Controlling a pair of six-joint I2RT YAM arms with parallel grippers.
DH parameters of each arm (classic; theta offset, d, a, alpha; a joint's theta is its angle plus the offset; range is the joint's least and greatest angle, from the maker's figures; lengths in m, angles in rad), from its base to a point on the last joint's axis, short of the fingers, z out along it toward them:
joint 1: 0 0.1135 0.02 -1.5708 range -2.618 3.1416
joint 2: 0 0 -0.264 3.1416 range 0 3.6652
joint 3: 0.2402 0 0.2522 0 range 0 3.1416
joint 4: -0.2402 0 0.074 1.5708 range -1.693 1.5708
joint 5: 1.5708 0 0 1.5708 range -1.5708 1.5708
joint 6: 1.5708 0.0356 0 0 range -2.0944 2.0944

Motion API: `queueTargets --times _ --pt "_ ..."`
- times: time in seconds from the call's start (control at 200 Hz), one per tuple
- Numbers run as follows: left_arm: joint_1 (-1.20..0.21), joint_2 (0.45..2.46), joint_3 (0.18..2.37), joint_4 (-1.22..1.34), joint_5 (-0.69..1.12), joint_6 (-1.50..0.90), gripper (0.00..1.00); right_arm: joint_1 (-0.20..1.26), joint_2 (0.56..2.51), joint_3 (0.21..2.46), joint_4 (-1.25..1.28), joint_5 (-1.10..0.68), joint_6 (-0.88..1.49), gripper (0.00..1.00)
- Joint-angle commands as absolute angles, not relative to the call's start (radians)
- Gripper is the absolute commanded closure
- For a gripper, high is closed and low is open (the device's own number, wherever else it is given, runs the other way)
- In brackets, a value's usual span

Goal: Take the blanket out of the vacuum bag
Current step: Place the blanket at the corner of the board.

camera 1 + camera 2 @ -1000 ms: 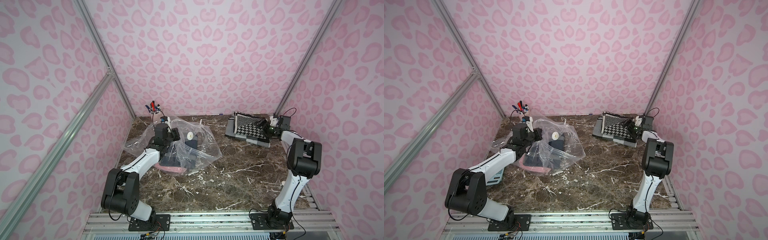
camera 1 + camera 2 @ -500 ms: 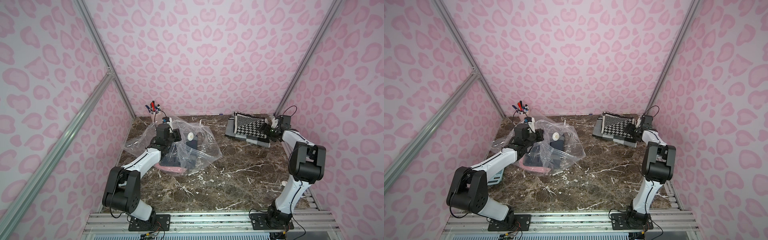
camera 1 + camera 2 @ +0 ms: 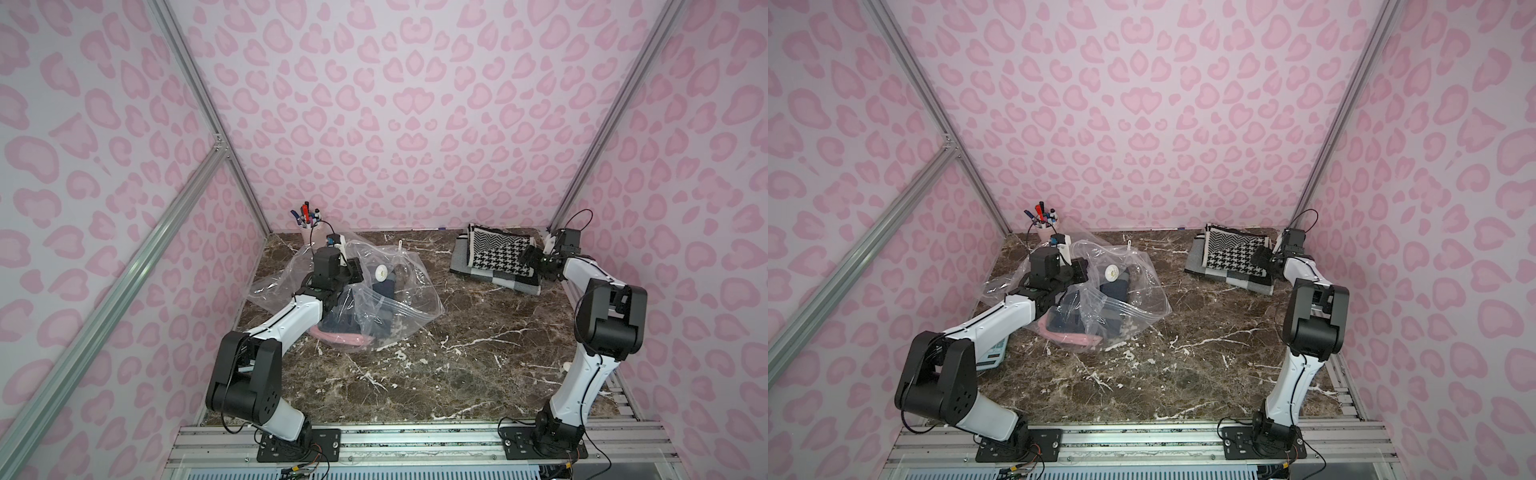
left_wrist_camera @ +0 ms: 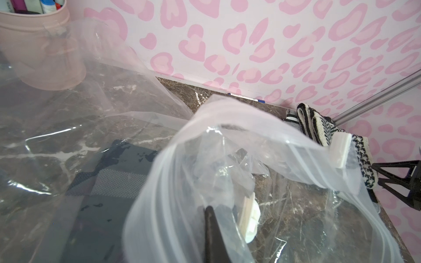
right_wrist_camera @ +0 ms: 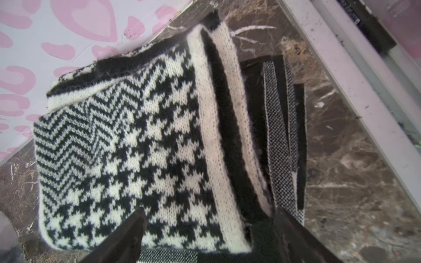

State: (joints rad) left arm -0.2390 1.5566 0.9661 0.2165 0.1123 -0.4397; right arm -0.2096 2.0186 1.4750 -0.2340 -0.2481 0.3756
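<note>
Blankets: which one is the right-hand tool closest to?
The black-and-white houndstooth blanket, lying on the grey checked blanket in the far corner; the open right tool is at its edge. The dark blanket sits apart, inside the vacuum bag.

Marker cup (image 3: 308, 235), marble tabletop (image 3: 457, 357)

vacuum bag (image 3: 399, 309): clear, crinkly, slack, on the left side of the tabletop (image 3: 457, 365). Mouth end is lifted and gapes open. Round white valve cap (image 3: 381, 272) sits on top, facing up. White slider clip (image 4: 341, 150) is on the zip-seal edge (image 4: 296, 157). Inside are dark navy/grey fabric (image 3: 384, 289), folded, and a pink fold (image 3: 340, 338). Houndstooth blanket (image 3: 498, 253) is outside the bag at back right, folded, lying on a grey checked blanket (image 3: 490, 282).
</note>
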Motion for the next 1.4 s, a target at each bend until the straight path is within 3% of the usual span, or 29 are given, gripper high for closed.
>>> queueTargets --times 0.0,0.18,0.275,0.355,0.425,0.635,0.885,1.235,1.285,1.395 --pt "-0.242 1.565 0.977 0.208 0.126 -0.435 0.96 -0.212 2.059 1.527 -0.259 -0.247 0.343 0.16" --pt "-0.242 1.556 0.97 0.205 0.12 -0.433 0.96 -0.212 2.142 1.583 -0.269 -0.272 0.342 0.26" --pt "-0.242 1.556 0.971 0.2 0.119 -0.43 0.96 -0.21 2.157 1.584 -0.266 -0.295 0.341 0.46" --pt "-0.242 1.556 0.97 0.201 0.115 -0.43 0.96 -0.21 2.147 1.565 -0.253 -0.309 0.344 0.7" --pt "-0.242 1.559 0.97 0.204 0.117 -0.433 0.96 -0.21 2.129 1.552 -0.245 -0.324 0.345 0.83" --pt "-0.25 1.576 0.969 0.215 0.129 -0.442 0.96 -0.209 2.063 1.545 -0.257 -0.347 0.337 0.91" --pt "-0.257 1.58 0.97 0.216 0.129 -0.443 0.96 -0.201 2.022 1.531 -0.288 -0.393 0.359 0.93" --pt "-0.26 1.577 0.968 0.216 0.133 -0.438 0.96 -0.186 1.997 1.332 -0.212 -0.369 0.383 0.9" --pt "-0.261 1.577 0.971 0.212 0.132 -0.436 0.96 -0.189 2.004 1.325 -0.207 -0.36 0.386 0.81" --pt "-0.26 1.572 0.978 0.201 0.133 -0.423 0.96 -0.187 1.976 1.318 -0.22 -0.29 0.382 0.39"
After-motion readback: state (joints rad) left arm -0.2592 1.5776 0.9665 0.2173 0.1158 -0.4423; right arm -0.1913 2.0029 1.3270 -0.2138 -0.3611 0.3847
